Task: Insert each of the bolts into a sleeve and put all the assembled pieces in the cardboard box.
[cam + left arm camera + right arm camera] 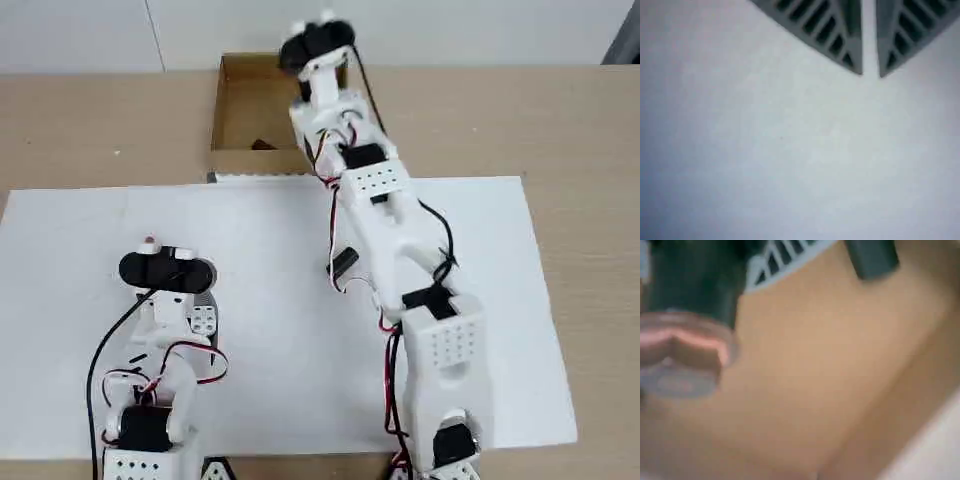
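Field notes. My left tool [871,73]: narrow, just a thin slit between the grey ribbed fingers [840,35], holding nothing, hanging just over the white sheet [270,300]. My left arm sits folded at the near left of that sheet. My right tool [318,48]: extended to the far side, above the right part of the cardboard box [217,105]; wide or narrow, I cannot tell. Right wrist view, blurred: a black cylinder [690,280] with a shiny, pink-tinged bolt head, close up over the box's brown floor; a second dark piece [871,257] farther off. From above, one small dark piece [262,145] lies on the box floor by its near wall. Surface: pale wooden worktop [90,130], sheet covering most of it, box just beyond the sheet's far edge. Behind, a plain white wall [150,30]
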{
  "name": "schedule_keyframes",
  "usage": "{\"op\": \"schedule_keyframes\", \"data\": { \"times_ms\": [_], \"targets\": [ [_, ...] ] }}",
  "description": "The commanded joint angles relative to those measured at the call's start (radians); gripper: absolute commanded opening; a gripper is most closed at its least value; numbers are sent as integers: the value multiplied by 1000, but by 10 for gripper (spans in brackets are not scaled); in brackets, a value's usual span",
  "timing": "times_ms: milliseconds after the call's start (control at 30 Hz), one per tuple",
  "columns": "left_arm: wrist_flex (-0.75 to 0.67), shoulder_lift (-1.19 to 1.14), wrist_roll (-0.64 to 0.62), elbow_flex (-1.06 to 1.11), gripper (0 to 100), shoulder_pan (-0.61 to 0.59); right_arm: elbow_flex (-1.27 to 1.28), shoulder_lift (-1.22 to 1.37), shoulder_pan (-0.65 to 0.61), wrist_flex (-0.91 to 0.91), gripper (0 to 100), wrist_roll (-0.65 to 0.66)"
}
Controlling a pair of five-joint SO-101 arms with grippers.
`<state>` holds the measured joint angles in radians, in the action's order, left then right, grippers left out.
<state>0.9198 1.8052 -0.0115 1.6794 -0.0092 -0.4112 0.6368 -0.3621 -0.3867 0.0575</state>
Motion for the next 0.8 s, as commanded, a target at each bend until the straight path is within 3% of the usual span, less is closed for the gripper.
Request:
{"op": "schedule_keyframes", "data": {
  "times_ms": [0,200,533,767],
  "targets": [
    [-5,11,0,-5,6,0,-77,5,-4,30,16,14],
    [-5,11,0,-5,6,0,-77,35,-16,8,184,9],
    [-5,11,0,-5,6,0,-78,-50,-22,7,187,11],
    [-5,11,0,-5,6,0,-78,-173,-22,-179,187,8]
  ]
}}
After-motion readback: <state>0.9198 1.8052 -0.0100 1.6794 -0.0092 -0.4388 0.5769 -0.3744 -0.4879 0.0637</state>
